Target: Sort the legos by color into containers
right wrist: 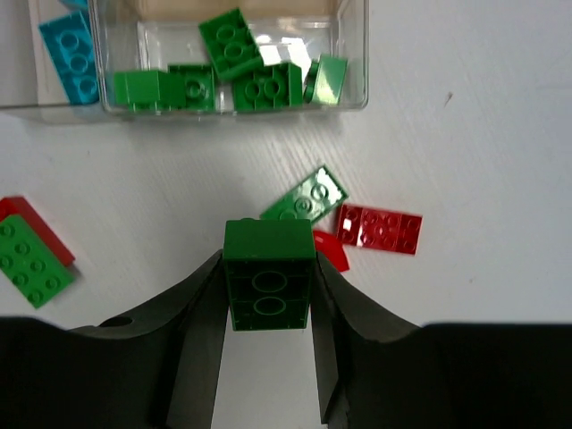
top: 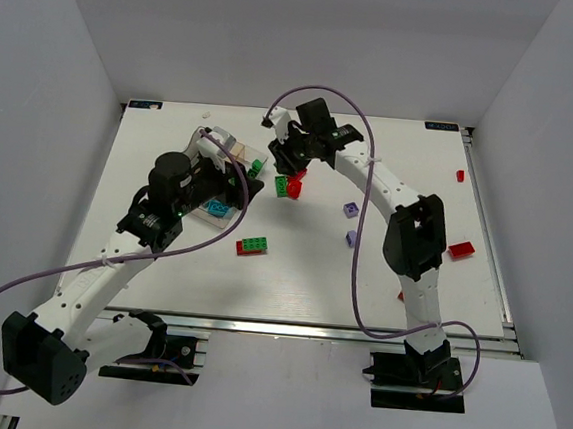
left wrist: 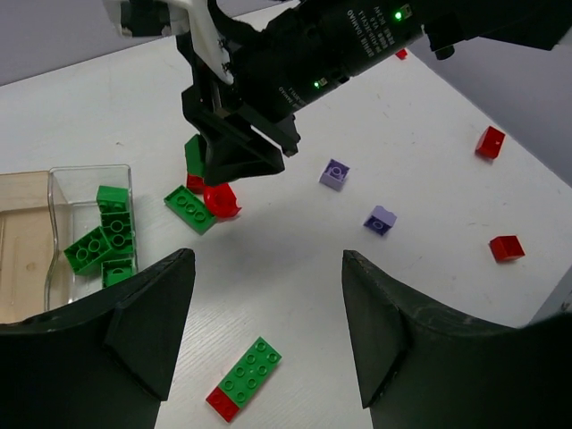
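Observation:
My right gripper [right wrist: 268, 261] is shut on a dark green brick [right wrist: 268, 284], lifted over the table just short of the clear tray [right wrist: 356, 86]. The tray's end compartment holds several green bricks [right wrist: 234, 45]; a cyan brick [right wrist: 71, 54] lies in the compartment beside it. Under the right gripper lie a green plate [right wrist: 306, 197], a red plate [right wrist: 380, 229] and a small red piece [right wrist: 332, 251]. My left gripper [left wrist: 268, 261] hangs open and empty above a green plate with a red end [left wrist: 246, 377]. In the top view the right gripper [top: 288, 170] is beside the tray [top: 239, 156].
Two light purple bricks [left wrist: 333, 173] [left wrist: 380, 220] lie right of centre. Red bricks [top: 461, 250] [top: 461, 176] sit near the table's right edge, and another [top: 401, 296] is by the right arm. The two grippers work close together at the tray's end.

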Controlling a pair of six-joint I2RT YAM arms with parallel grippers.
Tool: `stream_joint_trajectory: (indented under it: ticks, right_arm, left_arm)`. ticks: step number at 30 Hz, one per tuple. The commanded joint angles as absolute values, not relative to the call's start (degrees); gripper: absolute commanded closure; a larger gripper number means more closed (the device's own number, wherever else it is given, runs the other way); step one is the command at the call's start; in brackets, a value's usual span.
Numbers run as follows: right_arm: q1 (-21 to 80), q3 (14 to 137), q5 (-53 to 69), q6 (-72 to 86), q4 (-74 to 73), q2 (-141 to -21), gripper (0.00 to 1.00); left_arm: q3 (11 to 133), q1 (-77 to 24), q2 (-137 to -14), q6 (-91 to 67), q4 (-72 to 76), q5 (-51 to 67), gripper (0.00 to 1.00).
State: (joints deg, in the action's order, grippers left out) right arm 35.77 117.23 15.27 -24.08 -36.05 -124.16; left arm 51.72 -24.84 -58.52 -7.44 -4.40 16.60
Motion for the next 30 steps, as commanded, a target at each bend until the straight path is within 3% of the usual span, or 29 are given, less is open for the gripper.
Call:
stream_joint_trajectory:
  ticks: [1,15,20,23,24,29,30]
  right_arm:
    - [36.2,117.6,17.9,-22.5,-26.5,-126.1,1.00]
    - [39.0,124.3,22.7,-12.7,-5.4,-137.7,0.96]
    - [40.5,124.1,21.2,-12.5,-2.0,-140.1,0.79]
    - [40.6,124.1,20.3,-11.6,-1.0,-140.8,0.54]
    - [40.5,123.9,20.2,-10.8,-0.7,-140.6,0.50]
    - [39.8,122.9,20.0,-9.6,1.1,-138.7,0.47]
    - [39.1,122.3,19.7,-8.9,1.8,-137.6,0.42]
  left_arm:
    - [52.6,-24.5,-58.9,-5.5,-5.5,13.7,0.24]
    - [52.2,-24.5,-56.9,-2.5,-5.6,12.7,0.23]
    - [52.3,-24.5,-56.0,-2.1,-5.6,12.6,0.23]
    - [52.4,-24.5,-56.0,-2.1,-5.8,12.7,0.23]
    - [52.5,-24.5,-55.9,-2.1,-5.8,12.9,0.23]
    - [52.5,-24.5,-55.6,-2.2,-5.9,13.3,0.23]
    - [52.5,-24.5,-55.5,-2.2,-5.8,13.5,0.23]
